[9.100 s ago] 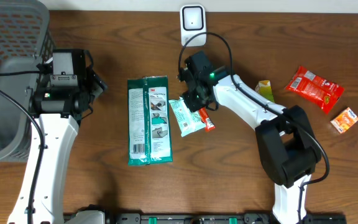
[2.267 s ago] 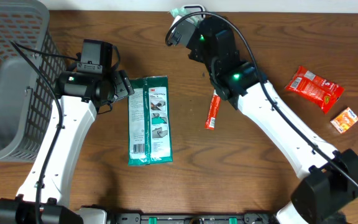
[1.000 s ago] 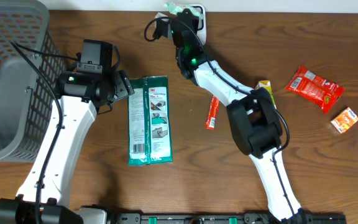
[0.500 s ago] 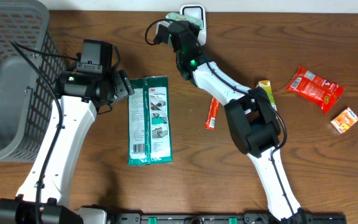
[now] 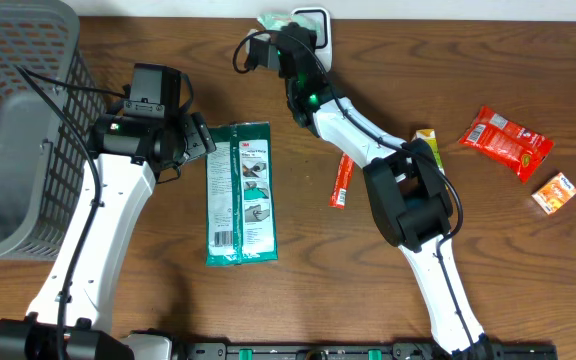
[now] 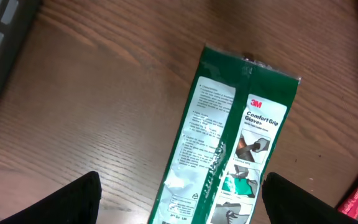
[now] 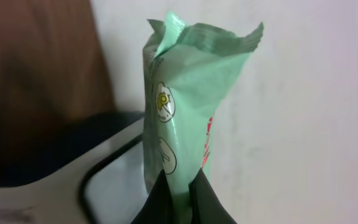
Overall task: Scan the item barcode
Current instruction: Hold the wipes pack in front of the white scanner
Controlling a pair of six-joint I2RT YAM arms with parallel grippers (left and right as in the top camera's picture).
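At the far edge of the bench (image 5: 528,260), our right tool (image 7: 182,202) pinches 1 pale green packet (image 7: 185,106) upright, just left of the scanner (image 5: 315,22); our left tool (image 6: 188,199) hangs spread.

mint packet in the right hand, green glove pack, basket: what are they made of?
Mint packet: thin plastic film with a low sheen. The top edge is crimped and crinkled.
Glove pack: glossy printed plastic film. It shows glare patches and a raised centre seam.
Basket: looks like grey moulded plastic with open mesh walls, though it could be coated wire.
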